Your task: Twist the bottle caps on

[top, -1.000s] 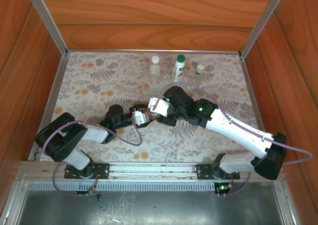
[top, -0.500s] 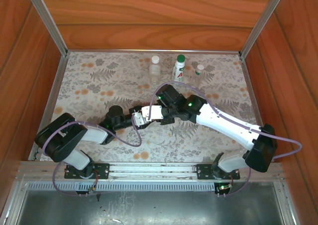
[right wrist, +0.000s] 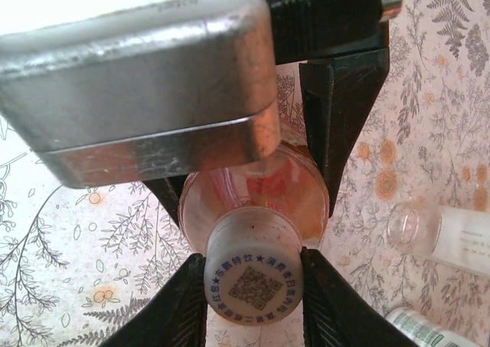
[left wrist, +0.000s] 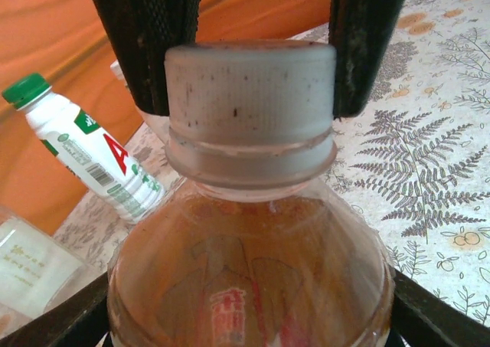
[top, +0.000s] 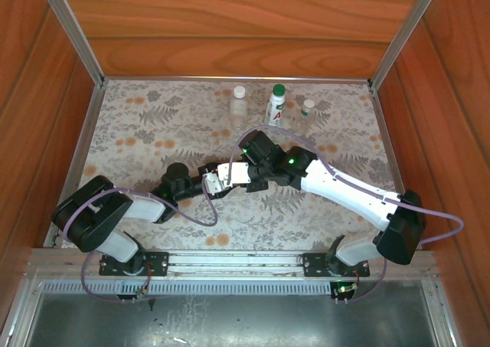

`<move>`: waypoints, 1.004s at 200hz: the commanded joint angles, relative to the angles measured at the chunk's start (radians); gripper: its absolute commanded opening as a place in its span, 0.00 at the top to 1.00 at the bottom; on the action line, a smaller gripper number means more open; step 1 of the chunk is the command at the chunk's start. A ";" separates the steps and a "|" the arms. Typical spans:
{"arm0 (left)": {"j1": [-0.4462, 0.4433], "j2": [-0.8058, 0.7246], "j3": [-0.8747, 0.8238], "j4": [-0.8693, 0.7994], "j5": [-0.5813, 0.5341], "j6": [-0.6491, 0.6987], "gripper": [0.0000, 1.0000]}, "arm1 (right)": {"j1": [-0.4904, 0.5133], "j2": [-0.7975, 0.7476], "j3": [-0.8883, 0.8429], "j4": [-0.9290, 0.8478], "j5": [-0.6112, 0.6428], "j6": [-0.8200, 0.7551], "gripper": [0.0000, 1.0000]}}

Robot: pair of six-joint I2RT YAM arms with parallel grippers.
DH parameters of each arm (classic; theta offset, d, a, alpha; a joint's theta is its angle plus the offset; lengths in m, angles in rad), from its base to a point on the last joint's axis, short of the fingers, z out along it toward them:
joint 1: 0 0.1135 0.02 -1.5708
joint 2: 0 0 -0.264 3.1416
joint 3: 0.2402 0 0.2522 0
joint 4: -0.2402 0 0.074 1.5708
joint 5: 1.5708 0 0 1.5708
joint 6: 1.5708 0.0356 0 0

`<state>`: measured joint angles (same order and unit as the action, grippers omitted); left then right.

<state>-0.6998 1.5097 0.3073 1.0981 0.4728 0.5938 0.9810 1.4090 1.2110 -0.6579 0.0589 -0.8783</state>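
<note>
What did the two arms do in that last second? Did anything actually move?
The right gripper swung left toward the left gripper and closed on the white cap of the amber bottle. The left gripper kept holding that bottle in about the same spot, and the three other bottles at the back stayed put.

Robot test booth, wood-panel walls, aluminium frame, fern-print tablecloth

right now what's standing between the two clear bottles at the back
The white bottle with the green cap stands between the taller clear bottle and the smaller clear bottle; the top view shows it.
</note>
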 commanded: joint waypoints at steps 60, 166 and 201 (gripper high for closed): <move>-0.005 -0.016 -0.007 0.017 -0.015 0.015 0.34 | -0.004 0.007 0.057 0.181 0.004 1.635 1.00; -0.004 -0.011 -0.014 0.016 0.000 0.018 0.34 | -0.009 -0.185 -0.167 0.173 0.035 0.464 0.38; -0.005 0.004 -0.010 0.015 0.021 0.015 0.34 | -0.010 -0.152 -0.073 0.029 -0.046 0.095 0.41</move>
<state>-0.6994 1.5036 0.3008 1.0920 0.4511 0.5949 0.9745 1.2308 1.0790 -0.5449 0.0689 -0.3782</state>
